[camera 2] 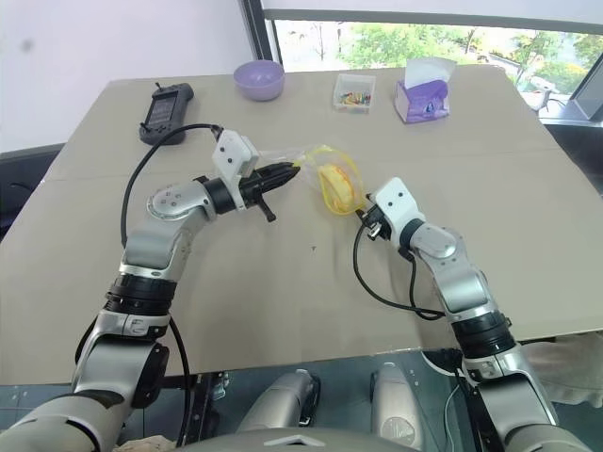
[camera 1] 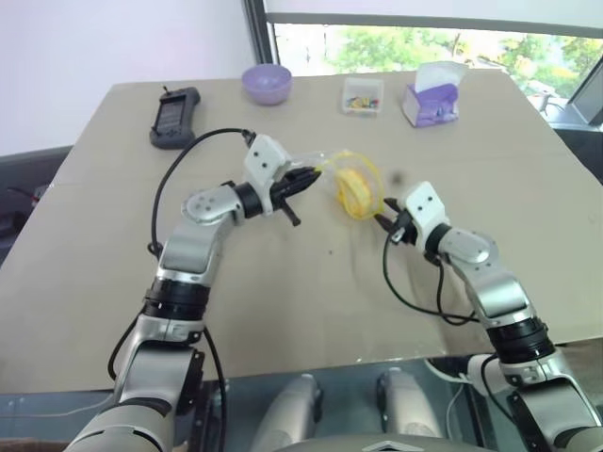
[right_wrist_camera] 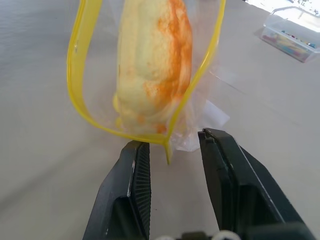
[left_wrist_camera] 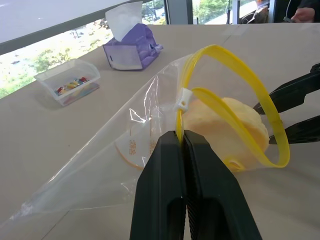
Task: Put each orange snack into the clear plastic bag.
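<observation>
A: Two grippers meet over the middle of the tan table (camera 1: pixel 283 311). What does each one do?

B: Nearest, the right gripper (right_wrist_camera: pixel 172 145) has its fingers parted, with nothing between them; the lower loop of the yellow strip (right_wrist_camera: pixel 75 100) hangs just in front of the tips. The left gripper (left_wrist_camera: pixel 181 142) is pressed tight on the clear plastic bag (left_wrist_camera: pixel 115 165), pinching it at the yellow strip beside the white slider.

A: Where is the orange snack?

B: The orange snack (right_wrist_camera: pixel 155 65) sits inside the mouth of the clear plastic bag, ringed by the yellow strip, which gapes in an oval. In the head views the bag hangs off the table between the two grippers, its clear body trailing away from the left fingers (camera 1: pixel 300 181).

A: What lies beyond?

B: Along the far edge: a black handheld device (camera 1: pixel 175 117), a purple bowl (camera 1: pixel 267 83), a small clear box of colourful bits (camera 1: pixel 362 96) and a purple tissue box (camera 1: pixel 431 100).
</observation>
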`<act>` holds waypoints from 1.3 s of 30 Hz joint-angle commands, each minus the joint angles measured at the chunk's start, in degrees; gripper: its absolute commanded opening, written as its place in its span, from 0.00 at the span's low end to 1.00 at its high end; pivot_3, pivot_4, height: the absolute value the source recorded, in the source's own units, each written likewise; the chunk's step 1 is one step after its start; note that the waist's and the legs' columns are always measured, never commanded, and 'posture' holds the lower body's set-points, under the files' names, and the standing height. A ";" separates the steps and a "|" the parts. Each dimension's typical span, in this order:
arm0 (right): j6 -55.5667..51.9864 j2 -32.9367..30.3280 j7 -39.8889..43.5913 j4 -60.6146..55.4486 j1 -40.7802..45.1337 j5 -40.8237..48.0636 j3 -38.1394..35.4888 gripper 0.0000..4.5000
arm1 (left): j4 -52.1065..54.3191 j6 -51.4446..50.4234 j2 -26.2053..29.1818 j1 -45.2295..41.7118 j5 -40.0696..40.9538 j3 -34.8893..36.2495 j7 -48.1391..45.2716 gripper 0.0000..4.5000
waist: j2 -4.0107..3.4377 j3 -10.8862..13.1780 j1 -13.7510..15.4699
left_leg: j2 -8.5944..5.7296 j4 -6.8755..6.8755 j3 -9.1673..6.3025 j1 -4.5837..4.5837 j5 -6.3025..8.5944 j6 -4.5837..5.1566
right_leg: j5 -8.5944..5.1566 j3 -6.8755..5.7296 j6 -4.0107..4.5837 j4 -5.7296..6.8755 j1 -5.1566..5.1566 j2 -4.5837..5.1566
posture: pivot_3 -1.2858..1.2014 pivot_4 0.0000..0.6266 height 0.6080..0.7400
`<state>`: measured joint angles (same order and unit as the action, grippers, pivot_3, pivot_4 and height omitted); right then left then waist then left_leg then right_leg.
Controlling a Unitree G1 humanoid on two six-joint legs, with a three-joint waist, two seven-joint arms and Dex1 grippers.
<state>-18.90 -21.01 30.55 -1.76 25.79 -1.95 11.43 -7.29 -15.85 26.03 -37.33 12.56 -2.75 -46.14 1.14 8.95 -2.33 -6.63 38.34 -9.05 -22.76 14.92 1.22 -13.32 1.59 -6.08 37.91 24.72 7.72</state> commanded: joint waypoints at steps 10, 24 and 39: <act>2.87 0.29 0.39 -1.27 2.17 0.08 -0.79 0.01 | 2.21 0.96 0.27 -0.16 -0.02 0.38 0.16 0.00 | 0.00 0.00 -0.01 | 0.00 0.00 0.00 0.00 0.00 0.00 | 0.00 0.00 0.00 0.00 0.00 0.00 | 0.52 0.24 1.00; 4.41 -21.76 15.12 -0.04 12.59 5.01 -10.79 0.01 | 3.43 -10.47 -1.61 -5.99 12.21 7.03 0.18 0.00 | -0.01 0.08 0.22 | -0.04 0.01 -0.01 -0.07 0.00 0.01 | 0.00 -0.05 -0.01 -0.06 0.00 0.04 | 0.52 0.24 1.00; 25.20 -22.56 6.75 15.84 12.82 -4.39 -7.80 0.01 | -20.28 24.83 -4.50 -14.20 -7.86 -4.24 2.13 0.00 | 0.05 0.04 0.06 | -0.05 -0.22 0.08 -0.12 0.01 0.01 | 0.03 -0.06 -0.06 -0.52 0.01 0.13 | 0.52 0.24 1.00</act>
<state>5.24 -42.80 37.13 16.92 42.21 -5.82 4.05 -28.53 4.90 20.53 -54.77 6.71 -5.71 -42.41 1.19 8.99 -2.27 -6.68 38.11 -8.96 -22.87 14.93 1.24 -13.30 1.53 -6.14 37.36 24.73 7.87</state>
